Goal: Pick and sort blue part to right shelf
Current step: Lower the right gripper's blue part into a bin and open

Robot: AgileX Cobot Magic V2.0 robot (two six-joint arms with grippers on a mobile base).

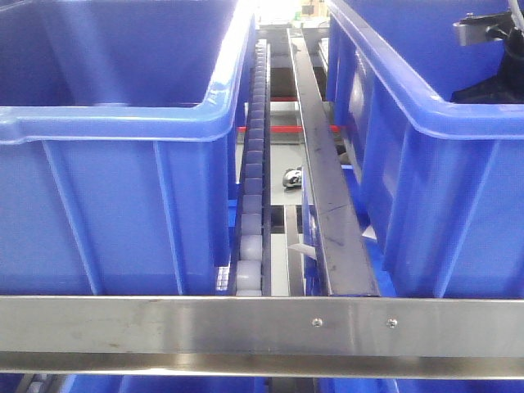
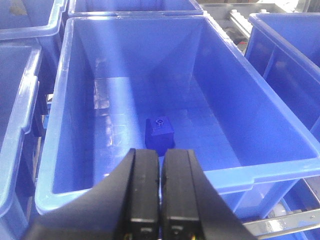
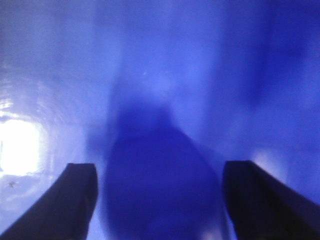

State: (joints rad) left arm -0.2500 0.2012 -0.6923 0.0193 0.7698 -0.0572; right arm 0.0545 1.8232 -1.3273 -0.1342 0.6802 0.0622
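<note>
Exterior front-facing view: the right shelf [image 1: 262,323] is showing its brushed metal front rail across the bottom, with a roller track [image 1: 252,188] and a steel divider [image 1: 323,188] running away toward twelve o'clock between two large blue bins. The left-hand bin [image 1: 123,164] is filling the nine o'clock side; the right-hand bin [image 1: 442,164] is filling the three o'clock side, and a dark piece of arm hardware [image 1: 487,49] is sitting over it near one o'clock.

From the left wrist, the left gripper [image 2: 160,195] is hanging over the near rim of a blue tote [image 2: 85,115] with its two black fingers pressed together, holding nothing. A small blue part [image 2: 159,134] is lying on the tote floor, just beyond the fingertips at twelve o'clock.

From the right wrist, the right gripper [image 3: 157,200] is standing with its fingers spread wide, deep inside a blue bin. A blurred dark blue shape [image 3: 155,190] is lying between them; whether they are touching it, I cannot tell.
</note>
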